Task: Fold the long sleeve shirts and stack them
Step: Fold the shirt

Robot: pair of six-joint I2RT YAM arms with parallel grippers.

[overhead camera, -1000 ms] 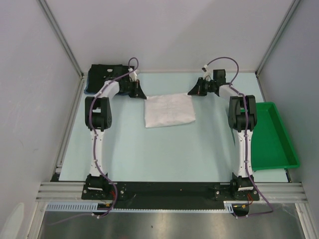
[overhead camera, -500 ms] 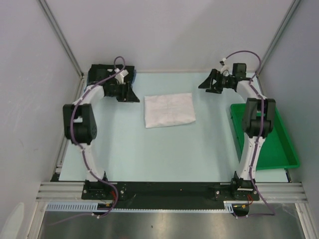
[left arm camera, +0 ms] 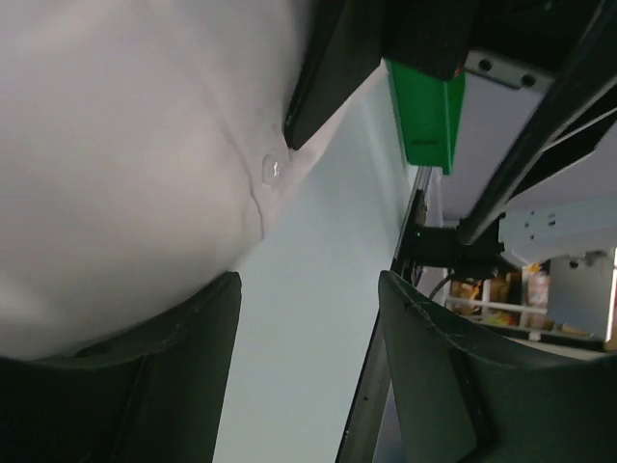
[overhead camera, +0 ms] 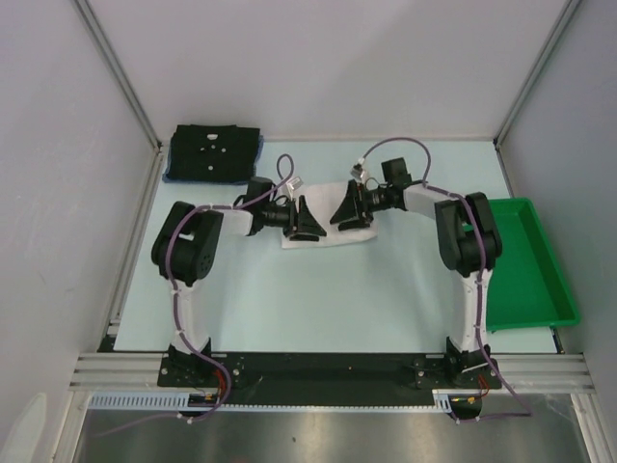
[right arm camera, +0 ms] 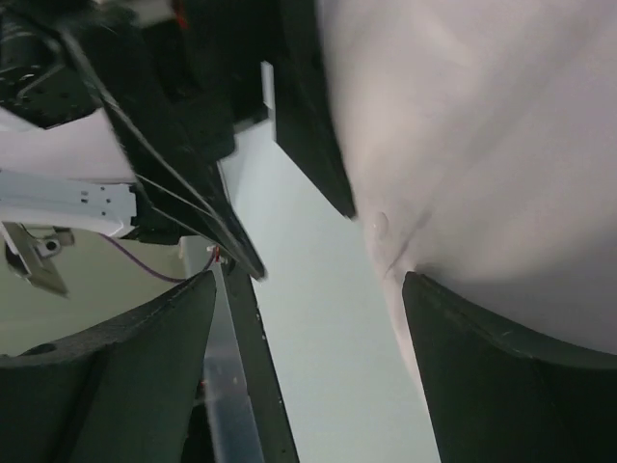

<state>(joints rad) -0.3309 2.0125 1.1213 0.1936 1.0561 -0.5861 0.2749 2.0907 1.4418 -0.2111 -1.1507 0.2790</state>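
Your left tool (overhead camera: 307, 220) and right tool (overhead camera: 349, 210) both gape open, facing each other low over the folded white shirt (overhead camera: 326, 236) mid-surface (overhead camera: 289, 289). Its long axis runs left-right, with one arm at each end.

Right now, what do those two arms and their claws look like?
The left arm and right arm are slim white tubes with chunky black joints, a purple cable looping along each. The left gripper and right gripper are black, each with two broad matt fingers.

Pale green tabletop (overhead camera: 318, 289) — grey walls (overhead camera: 328, 58), aluminium rail (overhead camera: 116, 369) along near edge.
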